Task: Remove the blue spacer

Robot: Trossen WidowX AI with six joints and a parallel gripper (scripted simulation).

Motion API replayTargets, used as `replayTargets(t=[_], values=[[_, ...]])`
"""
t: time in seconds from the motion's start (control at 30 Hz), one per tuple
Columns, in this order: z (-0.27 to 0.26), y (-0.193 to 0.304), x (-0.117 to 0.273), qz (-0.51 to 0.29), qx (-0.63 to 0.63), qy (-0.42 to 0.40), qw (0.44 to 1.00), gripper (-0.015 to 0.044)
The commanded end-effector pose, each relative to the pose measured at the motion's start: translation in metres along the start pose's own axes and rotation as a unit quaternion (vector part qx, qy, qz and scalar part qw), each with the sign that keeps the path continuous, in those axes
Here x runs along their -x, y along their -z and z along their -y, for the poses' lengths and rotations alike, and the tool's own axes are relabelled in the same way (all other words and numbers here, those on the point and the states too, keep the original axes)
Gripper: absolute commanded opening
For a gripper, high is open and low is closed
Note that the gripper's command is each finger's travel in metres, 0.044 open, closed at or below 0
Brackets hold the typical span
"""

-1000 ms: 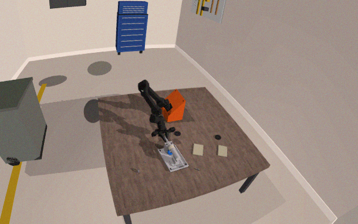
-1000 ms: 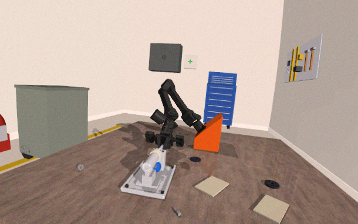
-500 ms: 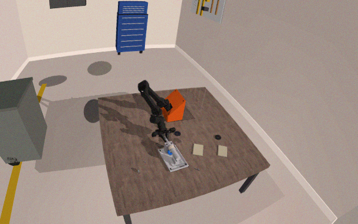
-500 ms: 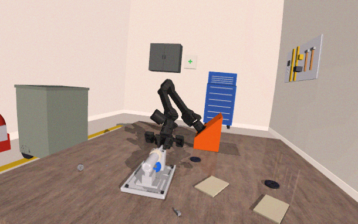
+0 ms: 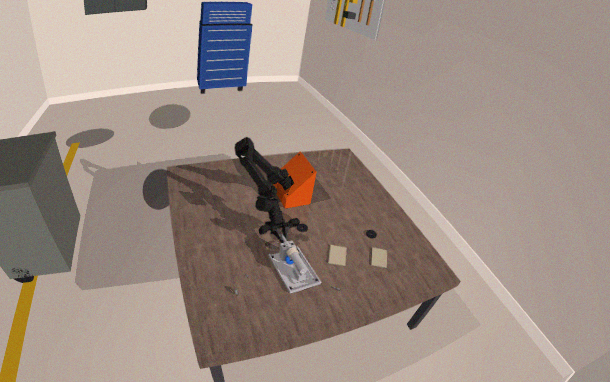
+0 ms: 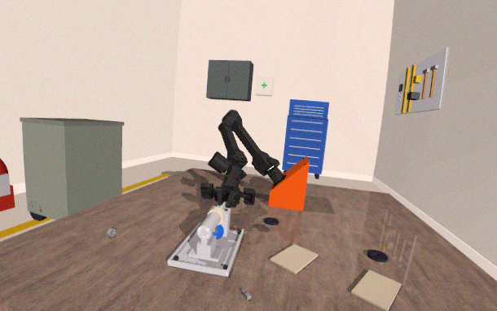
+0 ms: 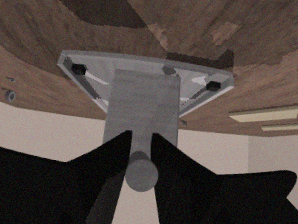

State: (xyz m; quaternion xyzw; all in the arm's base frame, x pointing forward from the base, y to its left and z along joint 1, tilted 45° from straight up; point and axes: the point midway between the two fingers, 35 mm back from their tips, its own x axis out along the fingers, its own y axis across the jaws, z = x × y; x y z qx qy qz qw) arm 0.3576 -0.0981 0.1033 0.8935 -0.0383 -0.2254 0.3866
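My gripper (image 5: 284,238) (image 6: 225,203) (image 7: 141,137) is shut on the grey shaft (image 7: 141,175), whose round end shows between the fingers in the wrist view. The shaft runs toward the upright grey end block (image 7: 142,95) of the light-grey base (image 5: 306,288) (image 6: 198,269). A thick pale cylinder (image 6: 208,226) lies above the base, with a cream ring (image 6: 216,212) at its gripper end. The blue spacer (image 5: 289,260) (image 6: 219,231) shows beside and partly behind the cylinder. Whether it still sits around the shaft is too small to tell. Other spacers cannot be made out.
The orange wedge (image 5: 301,185) (image 6: 290,191) stands behind the gripper, near the arm. Two tan squares (image 5: 337,255) (image 5: 379,257) and two black discs (image 6: 271,221) (image 6: 377,256) lie right of the base. Small grey pieces (image 6: 112,232) (image 6: 246,294) lie on the wooden table.
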Motion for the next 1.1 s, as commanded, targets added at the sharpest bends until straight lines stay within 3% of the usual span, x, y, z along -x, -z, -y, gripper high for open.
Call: replayTargets(t=[0.0, 0.67, 1.07], values=[[-0.0004, 0.0018, -0.0017, -0.001, -0.001, 0.0, 1.0, 0.0], [-0.0007, 0.0046, -0.0055, -0.001, -0.001, 0.0, 1.0, 0.0], [0.0002, 0.0012, -0.0029, 0.001, 0.0, 0.0, 1.0, 0.0315]])
